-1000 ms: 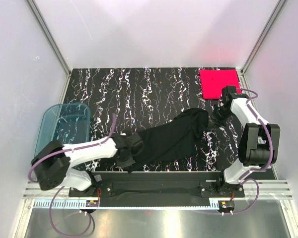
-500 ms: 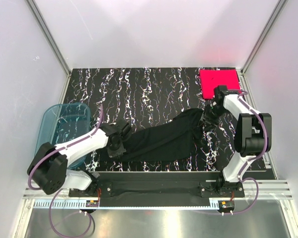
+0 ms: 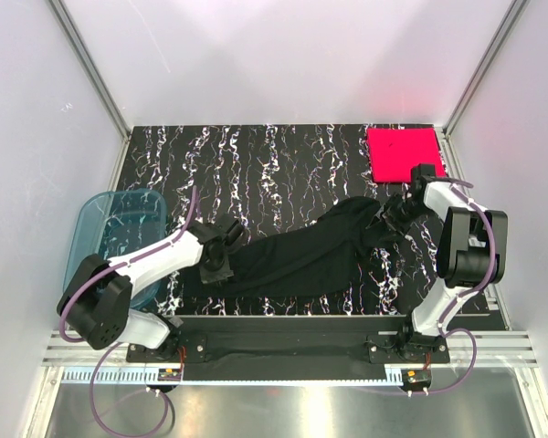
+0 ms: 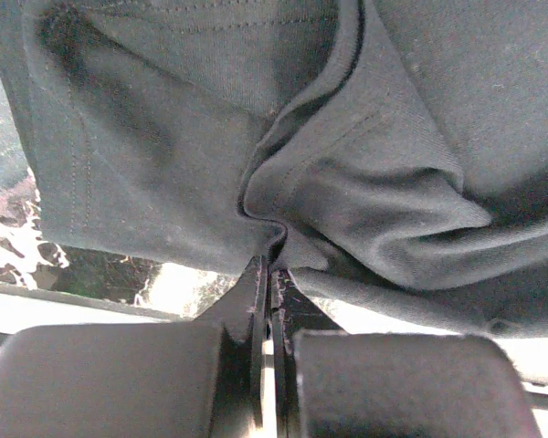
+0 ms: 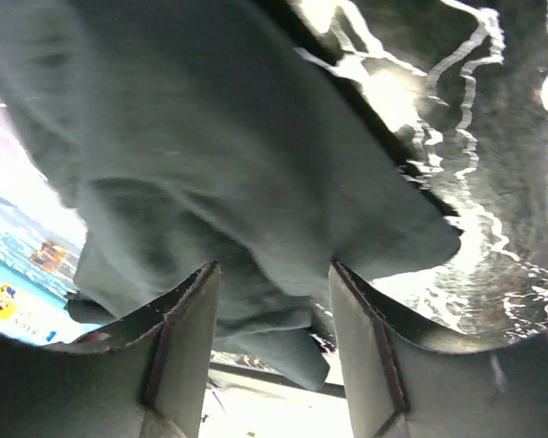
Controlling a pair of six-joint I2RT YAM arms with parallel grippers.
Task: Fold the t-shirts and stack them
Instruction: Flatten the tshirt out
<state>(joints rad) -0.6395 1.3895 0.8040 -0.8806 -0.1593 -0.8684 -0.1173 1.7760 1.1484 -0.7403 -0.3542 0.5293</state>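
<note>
The black t-shirt [image 3: 301, 255] lies stretched and rumpled across the middle of the table, from front left to back right. My left gripper [image 3: 210, 265] is shut on its left end. In the left wrist view the jaws [image 4: 272, 260] pinch a fold of the black cloth [image 4: 374, 137]. My right gripper [image 3: 393, 212] is at the shirt's right end. Its fingers [image 5: 187, 338] stand apart in the right wrist view, with black cloth [image 5: 210, 155] lying loose at their tips. The pink-red t-shirt [image 3: 402, 153] sits as a flat square at the back right corner.
A translucent blue tub [image 3: 114, 233] lies at the left edge of the marbled black table [image 3: 256, 173], just behind the left arm. White walls close in the back and both sides. The arm bases stand on the rail along the front edge.
The right gripper has opened and let go of the black shirt's right end. The left gripper has moved back and to the left, still holding the shirt's left end.
</note>
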